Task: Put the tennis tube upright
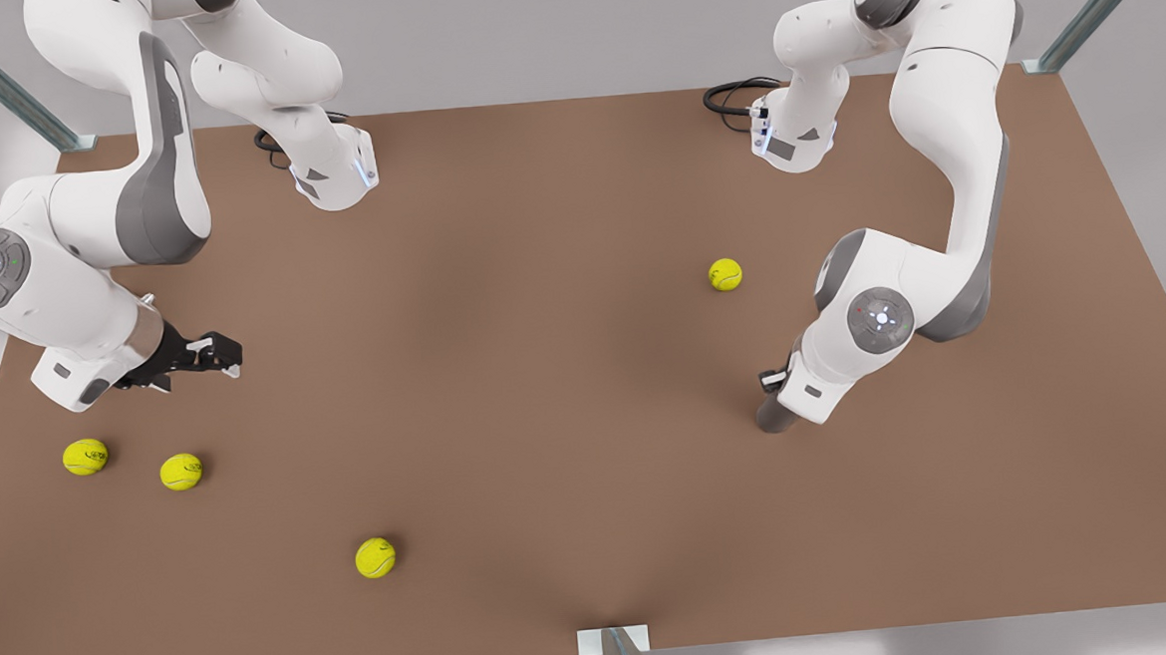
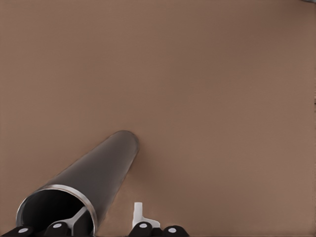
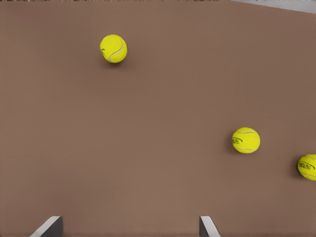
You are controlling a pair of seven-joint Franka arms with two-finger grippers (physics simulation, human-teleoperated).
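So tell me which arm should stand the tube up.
Left. Its tool already straddles the tube's rim, one finger inside. The right tool hangs open over bare table near the balls.

text: none legible | tennis balls (image 3: 246, 140): dark printed marks, unreadable | elsewhere: no labels or numbers

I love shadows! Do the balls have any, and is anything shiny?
Front view: a shadow beside each tennis ball, the table darker mid-way. Left wrist view: the tennis tube gleams at its rim by the left gripper. Right wrist view: beyond the right gripper's open jaws, shadows hug the balls.
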